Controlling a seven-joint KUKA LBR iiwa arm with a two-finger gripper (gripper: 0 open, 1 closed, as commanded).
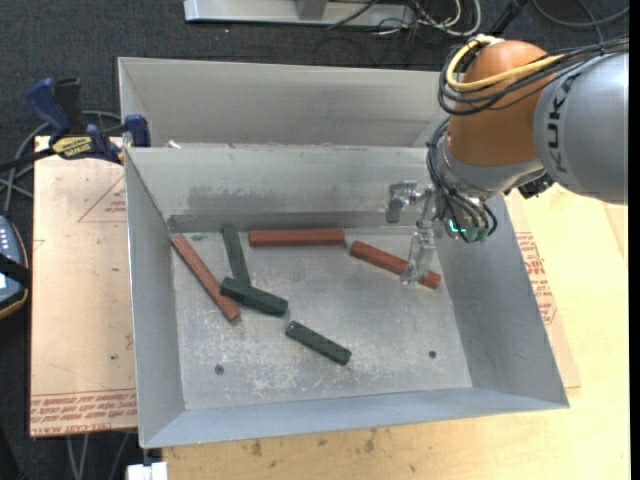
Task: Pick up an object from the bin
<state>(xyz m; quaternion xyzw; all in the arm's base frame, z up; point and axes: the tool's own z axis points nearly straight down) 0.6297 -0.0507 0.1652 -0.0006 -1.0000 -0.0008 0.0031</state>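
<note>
Gripper [415,274] low at bin's [330,388] right side, tip over short red-brown bar [376,256] lying slanted on floor. Bar's right part crossed by gripper, partly hidden; contact unclear. Grip state: can't tell, open vs closed. Orange wrist cover [495,98] hides far-right corner. Well apart to left: long red-brown bar [296,236], slanted red-brown bar [205,276], three dk green bars [254,297].

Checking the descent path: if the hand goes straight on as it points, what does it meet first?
The rightmost red-brown bar, lying just under the hand. Depth is unclear from above, so it may be touching it now.
</note>
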